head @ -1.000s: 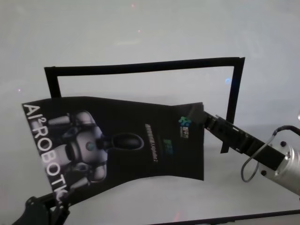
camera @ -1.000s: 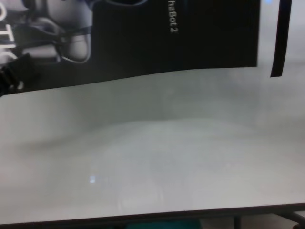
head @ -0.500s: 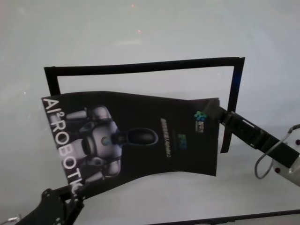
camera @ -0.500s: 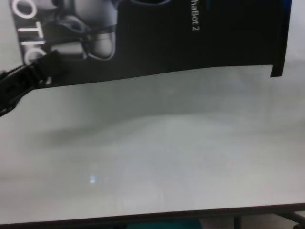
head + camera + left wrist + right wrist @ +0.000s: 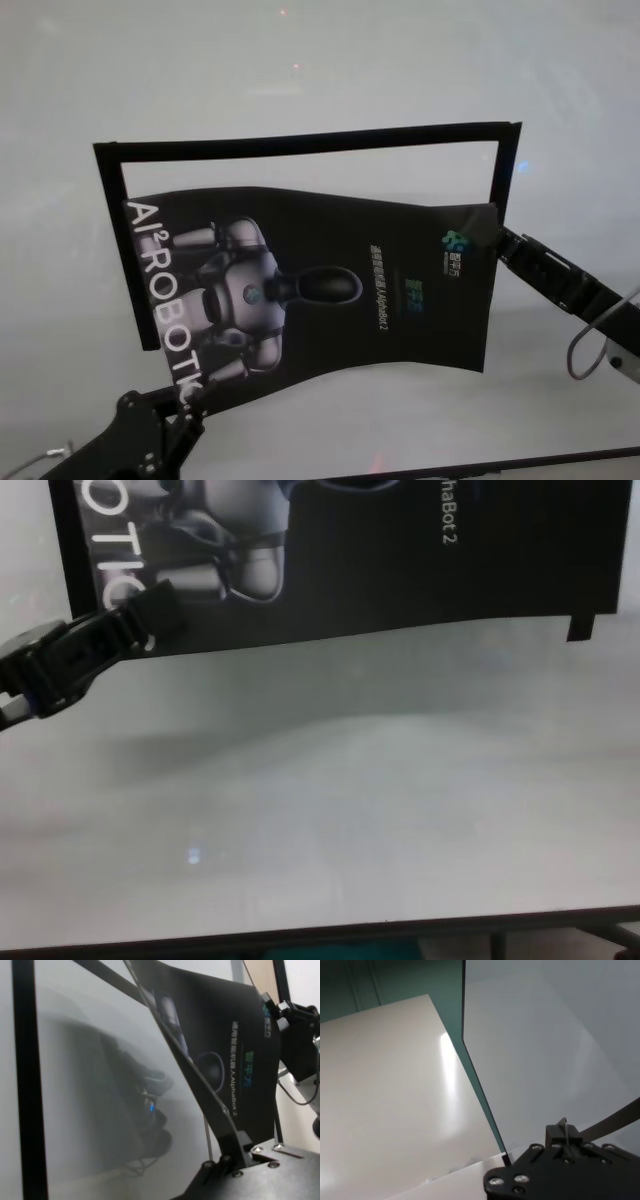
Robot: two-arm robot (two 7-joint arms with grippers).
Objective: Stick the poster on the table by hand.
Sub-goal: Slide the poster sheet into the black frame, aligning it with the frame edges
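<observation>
The poster (image 5: 320, 290) is a black sheet with a silver-grey robot and white letters, held sagging just above the white table (image 5: 300, 60). My left gripper (image 5: 185, 400) is shut on its near left corner by the big letters. It also shows in the chest view (image 5: 150, 610) and the left wrist view (image 5: 235, 1145), pinching the sheet's edge (image 5: 225, 1050). My right gripper (image 5: 495, 235) is shut on the far right corner by the small logo. The poster (image 5: 400, 570) fills the top of the chest view.
A frame of narrow black strips (image 5: 300, 142) lies on the table, with a left strip (image 5: 115, 190) and a right strip (image 5: 508, 165); the poster overlaps the right one. Bare tabletop (image 5: 350, 810) runs to the dark front edge (image 5: 300, 940).
Both grippers have carried the poster to the right and farther from me. Its left edge now lies alongside the left strip and its right edge reaches the right strip.
</observation>
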